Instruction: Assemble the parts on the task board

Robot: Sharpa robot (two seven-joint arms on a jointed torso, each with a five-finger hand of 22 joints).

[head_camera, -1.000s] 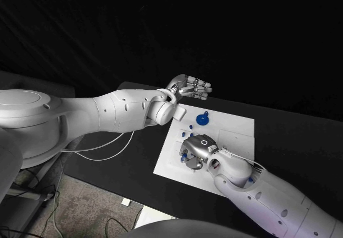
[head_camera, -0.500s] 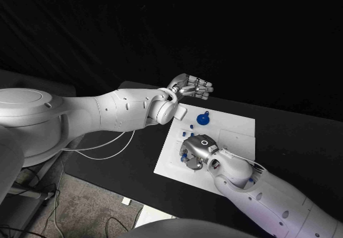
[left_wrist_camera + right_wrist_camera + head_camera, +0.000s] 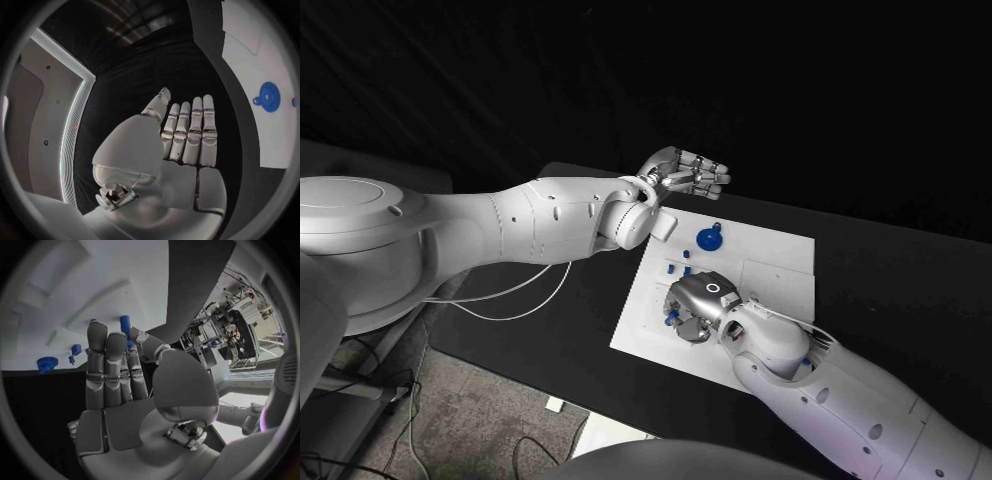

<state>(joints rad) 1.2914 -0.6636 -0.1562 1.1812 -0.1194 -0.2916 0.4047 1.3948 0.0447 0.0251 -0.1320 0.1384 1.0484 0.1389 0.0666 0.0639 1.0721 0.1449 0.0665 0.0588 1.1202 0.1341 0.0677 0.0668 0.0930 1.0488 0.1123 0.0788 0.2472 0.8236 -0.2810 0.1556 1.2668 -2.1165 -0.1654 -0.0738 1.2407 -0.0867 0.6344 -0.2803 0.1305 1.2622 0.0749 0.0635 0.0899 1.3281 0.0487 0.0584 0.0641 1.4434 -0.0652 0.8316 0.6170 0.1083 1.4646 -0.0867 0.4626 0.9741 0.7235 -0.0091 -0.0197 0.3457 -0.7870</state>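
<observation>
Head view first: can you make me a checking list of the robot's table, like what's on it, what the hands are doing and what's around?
Surface: black table, with the white task board in its middle.
Job's things: round blue part on the board's far end; smaller blue parts stand near the right hand.
Clutter: nothing seen.
Hands: left hand is raised beyond the board's far end, fingers together, holding nothing; right hand is low over the board, fingers straight by the blue parts, holding nothing.
Cables: white cables hang under the left arm.
Surroundings: dark backdrop; grey floor with dark cables.
</observation>
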